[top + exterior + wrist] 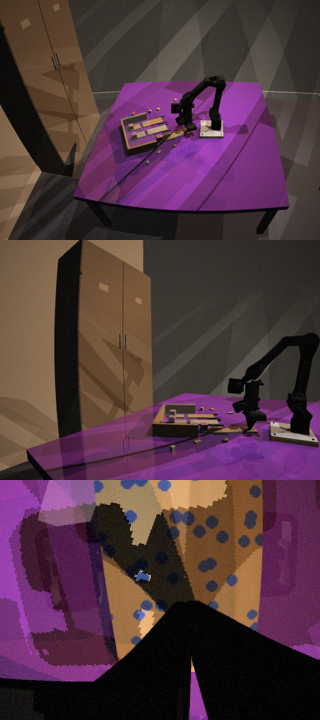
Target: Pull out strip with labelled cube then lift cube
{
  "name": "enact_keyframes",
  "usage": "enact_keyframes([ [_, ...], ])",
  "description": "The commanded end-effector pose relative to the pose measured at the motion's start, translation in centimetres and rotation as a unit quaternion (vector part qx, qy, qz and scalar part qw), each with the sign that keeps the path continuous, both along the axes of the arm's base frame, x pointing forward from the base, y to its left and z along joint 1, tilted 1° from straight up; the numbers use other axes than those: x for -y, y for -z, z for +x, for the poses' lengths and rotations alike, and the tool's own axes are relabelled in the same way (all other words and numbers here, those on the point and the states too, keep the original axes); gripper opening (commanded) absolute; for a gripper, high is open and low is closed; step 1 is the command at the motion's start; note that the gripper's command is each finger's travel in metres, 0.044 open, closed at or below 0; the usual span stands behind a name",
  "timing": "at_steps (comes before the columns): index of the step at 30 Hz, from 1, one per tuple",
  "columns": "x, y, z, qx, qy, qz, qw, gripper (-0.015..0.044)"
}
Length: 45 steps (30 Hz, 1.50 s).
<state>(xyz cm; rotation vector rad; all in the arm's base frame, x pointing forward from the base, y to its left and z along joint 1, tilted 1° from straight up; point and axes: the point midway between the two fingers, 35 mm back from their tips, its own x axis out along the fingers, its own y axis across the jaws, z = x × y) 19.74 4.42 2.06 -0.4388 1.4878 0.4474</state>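
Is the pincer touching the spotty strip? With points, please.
Touching: the exterior view shows the pincer (190, 131) (249, 430) (186, 614) with its tip right down on the strip (177, 134) (227, 430) (220, 550).

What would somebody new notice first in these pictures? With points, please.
Probably the bright purple table (232, 165) (232, 462), filling the middle of the top view. Next, the black robot arm (199, 91) (271, 356), bent over the table beside a wooden tray (125, 134) (175, 430). Then the tall brown cupboard (62, 85) (103, 317) standing behind the table in the exterior view.
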Motion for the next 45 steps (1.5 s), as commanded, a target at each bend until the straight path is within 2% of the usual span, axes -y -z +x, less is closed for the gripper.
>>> enact_keyframes([
  [1,0.7,0.5,-1.4,-0.014,-0.001,-0.005,1.000,0.0000],
  [30,1.3,0.5,-2.4,-0.014,-0.001,-0.005,1.000,0.0000],
  [35,1.1,-3.8,-1.6,-0.013,-0.001,-0.005,1.000,0.0000],
  [40,1.1,-4.1,-1.6,-0.014,-0.001,-0.005,1.000,0.0000],
  [45,-0.3,-3.9,0.3,-0.013,-0.020,-0.005,1.000,0.0131],
])
